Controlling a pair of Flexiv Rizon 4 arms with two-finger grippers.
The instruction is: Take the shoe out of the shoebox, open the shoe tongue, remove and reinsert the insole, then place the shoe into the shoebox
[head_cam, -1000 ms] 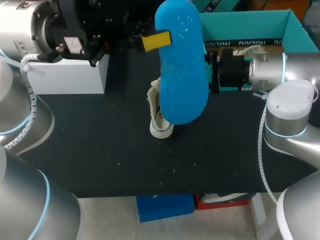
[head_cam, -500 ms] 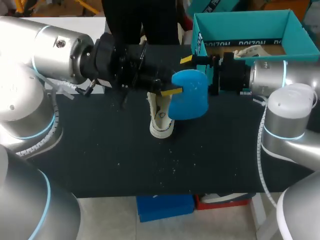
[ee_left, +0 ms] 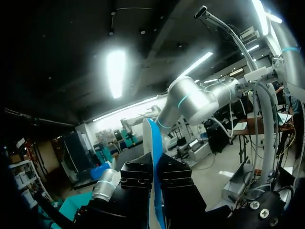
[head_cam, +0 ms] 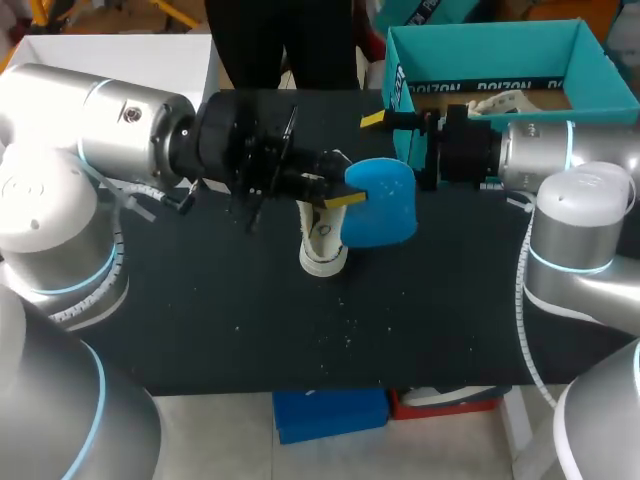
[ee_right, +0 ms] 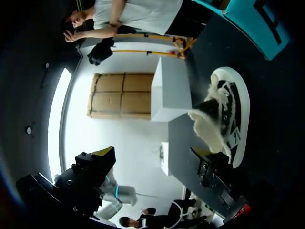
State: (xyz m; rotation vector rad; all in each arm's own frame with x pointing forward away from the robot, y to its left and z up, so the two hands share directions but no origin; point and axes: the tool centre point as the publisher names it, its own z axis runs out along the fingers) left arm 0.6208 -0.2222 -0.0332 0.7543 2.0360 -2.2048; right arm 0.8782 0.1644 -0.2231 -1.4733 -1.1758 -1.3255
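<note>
A white shoe [head_cam: 322, 245] with a fluffy lining stands on the black table [head_cam: 200, 300], toe toward the back. My left gripper [head_cam: 340, 196] hovers high above it, shut on a blue insole [head_cam: 382, 205] that sticks out to the right. In the left wrist view the insole [ee_left: 153, 157] runs edge-on between the black fingers of that gripper [ee_left: 156, 191]. My right gripper [head_cam: 395, 140] stands open behind the insole, near the teal shoebox [head_cam: 500, 50]. In the right wrist view the shoe [ee_right: 231, 114] lies ahead of the open right gripper [ee_right: 152, 155], close to one finger.
A white box [head_cam: 110, 50] sits at the table's back left, also seen behind the shoe [ee_right: 171, 90]. The shoebox wall [ee_right: 257, 19] is close beside the shoe. A second light shoe [head_cam: 500, 100] lies inside the shoebox.
My left arm has swung the insole down from high up near the camera, still well above the shoe. The right arm and the shoe have stayed put.
</note>
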